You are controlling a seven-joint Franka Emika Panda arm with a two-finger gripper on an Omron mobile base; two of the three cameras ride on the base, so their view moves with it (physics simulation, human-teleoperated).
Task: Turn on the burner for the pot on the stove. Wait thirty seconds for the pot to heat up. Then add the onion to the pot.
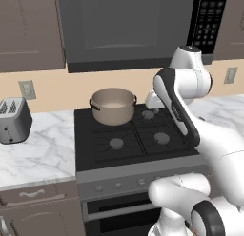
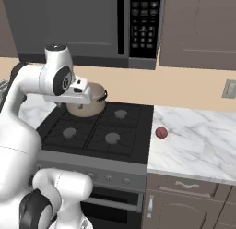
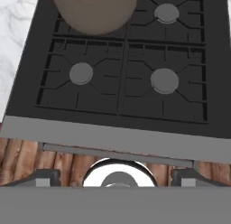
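Observation:
The tan pot (image 1: 113, 105) stands on the back-left quarter of the stove (image 1: 125, 169) and hides the burner beneath it. In the hand view the pot (image 3: 95, 11) is at the top left, with bare burner caps at front left (image 3: 81, 73) and front right (image 3: 164, 80). My gripper (image 3: 116, 177) hangs open and empty above the cooktop, looking down past its front edge. The dark-red onion (image 2: 161, 132) lies on the marble counter just right of the stove. Small grey knobs (image 1: 118, 185) line the front panel.
A toaster (image 1: 13, 120) sits on the left counter (image 1: 38, 154). A microwave (image 2: 92, 25) hangs above the stove. The right counter (image 2: 203, 140) carries the onion alone. My own arm (image 1: 181, 111) crosses the stove's right side.

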